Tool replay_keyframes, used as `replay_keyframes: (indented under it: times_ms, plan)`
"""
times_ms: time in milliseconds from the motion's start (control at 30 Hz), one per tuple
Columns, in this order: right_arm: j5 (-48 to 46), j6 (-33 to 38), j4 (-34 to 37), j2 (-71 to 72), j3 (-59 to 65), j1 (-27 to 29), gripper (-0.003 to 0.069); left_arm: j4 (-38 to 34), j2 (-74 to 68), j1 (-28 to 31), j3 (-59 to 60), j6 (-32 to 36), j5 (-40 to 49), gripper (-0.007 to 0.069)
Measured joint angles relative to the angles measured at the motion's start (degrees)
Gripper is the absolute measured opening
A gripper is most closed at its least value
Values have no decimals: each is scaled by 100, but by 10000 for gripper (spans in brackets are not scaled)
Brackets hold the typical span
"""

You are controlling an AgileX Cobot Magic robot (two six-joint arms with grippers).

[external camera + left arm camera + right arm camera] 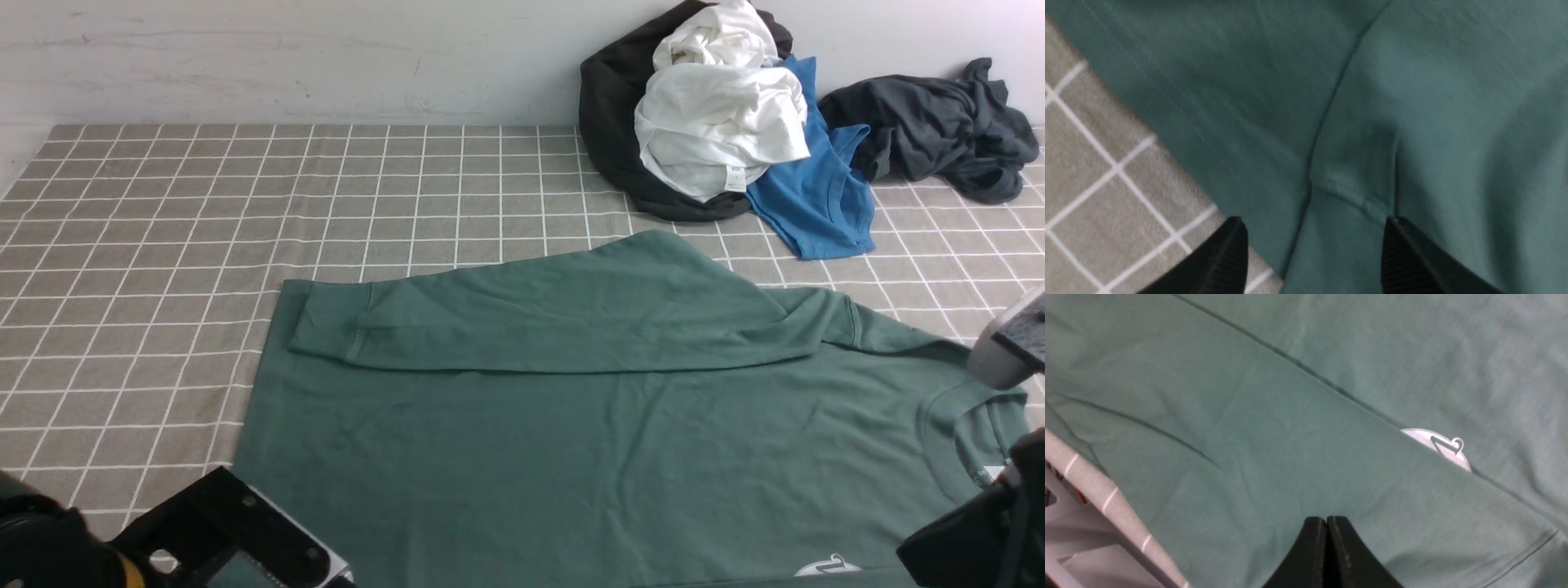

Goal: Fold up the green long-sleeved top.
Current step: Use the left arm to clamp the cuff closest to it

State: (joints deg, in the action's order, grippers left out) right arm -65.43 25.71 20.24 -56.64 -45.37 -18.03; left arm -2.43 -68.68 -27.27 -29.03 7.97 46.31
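While the green top (571, 425) lay flat along the near edge of the checked tablecloth (163, 245), collar toward the right edge and hem toward the left, I judged the sleeve step to be the one in hand. The far sleeve (571, 318) lay folded across the body. The near sleeve appeared to lie over the body as well, its edge covering part of the white chest print (1439, 447).

My left gripper (1314, 222) hung over the cuff (1351, 192), jaws wide apart, nothing between them. My right gripper (1327, 522) stood above the fabric near the print, jaws pressed together, with no cloth visible between them. A heap of other clothes (718, 122) sat at the far right corner, apart from the top.

By my assessment, both sleeves were in and the body fold was not yet done. The next move called for a short grip on the near sleeve by its cuff, without dragging the sleeves out.
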Motion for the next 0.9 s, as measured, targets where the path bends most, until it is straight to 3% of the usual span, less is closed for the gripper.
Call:
replay_keyframes:
  times_ms: [200,367,567,633,733,900]
  plan:
    - [95,0,-17,0,0,-4,-15,-265,-1044,-20,0,-25,-192,435]
    - [126,0,-17,0,0,-4,-15,-753,-1314,-39,-35,419,-228,423]
    - [186,0,-17,0,0,-4,-15,-968,-1357,-39,-84,651,-154,271]
    - [205,0,-17,0,-5,-4,-15,-993,-1351,-39,-91,651,-143,152]
    - [205,0,-17,0,-5,-4,-15,-896,-1264,-43,-238,656,-14,42]
    - [250,0,-17,0,-5,-4,-15,-294,-948,-43,-1097,649,603,23]
